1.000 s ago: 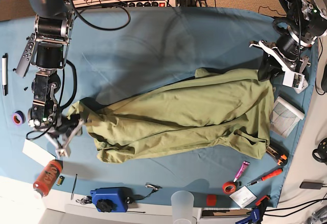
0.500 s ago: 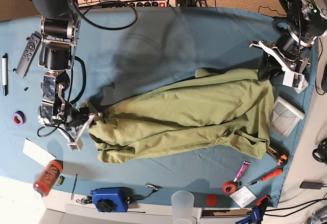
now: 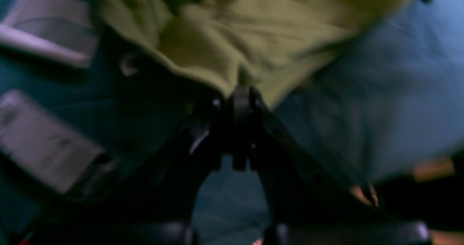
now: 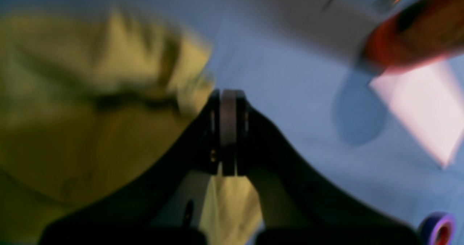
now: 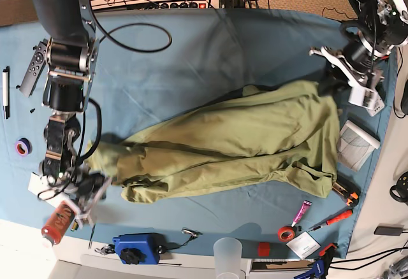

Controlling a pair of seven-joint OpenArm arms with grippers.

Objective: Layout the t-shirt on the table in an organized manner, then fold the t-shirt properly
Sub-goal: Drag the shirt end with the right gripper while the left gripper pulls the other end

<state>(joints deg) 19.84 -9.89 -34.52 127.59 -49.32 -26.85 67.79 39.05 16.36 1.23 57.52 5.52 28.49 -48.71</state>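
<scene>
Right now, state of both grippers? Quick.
Left gripper: jaws shut on the t-shirt, pinching its edge.
Right gripper: jaws shut on the t-shirt, cloth caught between them.

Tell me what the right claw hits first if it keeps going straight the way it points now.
Probably the orange bottle. The right claw, shut on a corner of the t-shirt, points over bare table towards it. The wrist view is blurred and depth is unclear, so it might pass by.
</scene>
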